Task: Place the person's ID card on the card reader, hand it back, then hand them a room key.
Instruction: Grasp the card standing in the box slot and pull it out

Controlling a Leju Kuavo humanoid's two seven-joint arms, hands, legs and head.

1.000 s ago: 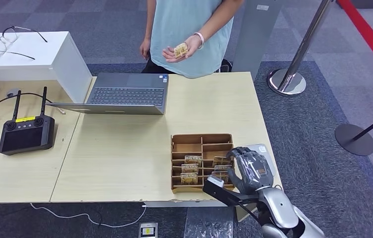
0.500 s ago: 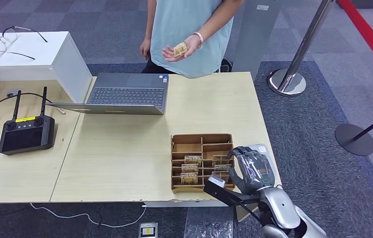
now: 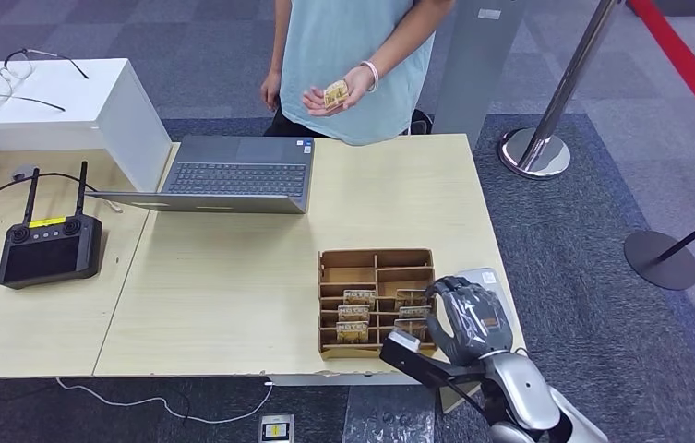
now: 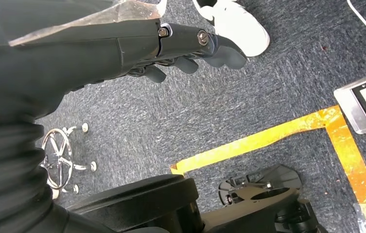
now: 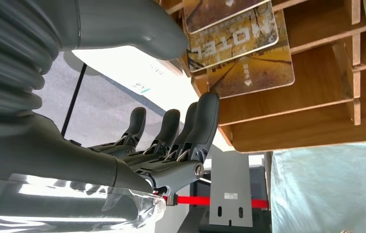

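A person stands at the table's far side holding a yellow card (image 3: pixel 336 93) in a raised palm. My right hand (image 3: pixel 468 319) hovers at the right side of the wooden card box (image 3: pixel 376 259), fingers spread and holding nothing. It covers part of the white card reader (image 3: pixel 484 276). Several yellow hotel key cards (image 3: pixel 353 313) stand in the box's slots. The right wrist view has the dark fingers (image 5: pixel 202 121) close to a key card (image 5: pixel 239 34). My left hand (image 4: pixel 185 48) hangs over the carpet, holding nothing.
An open laptop (image 3: pixel 233 175) sits at the table's far middle. A black controller with antennas (image 3: pixel 48 249) lies on the left, near a white box (image 3: pixel 48 101) with glasses on top. Stanchion posts (image 3: pixel 537 148) stand on the carpet to the right.
My right hand has drifted slightly back toward the table's near edge. The person's hand with the card has stayed put.
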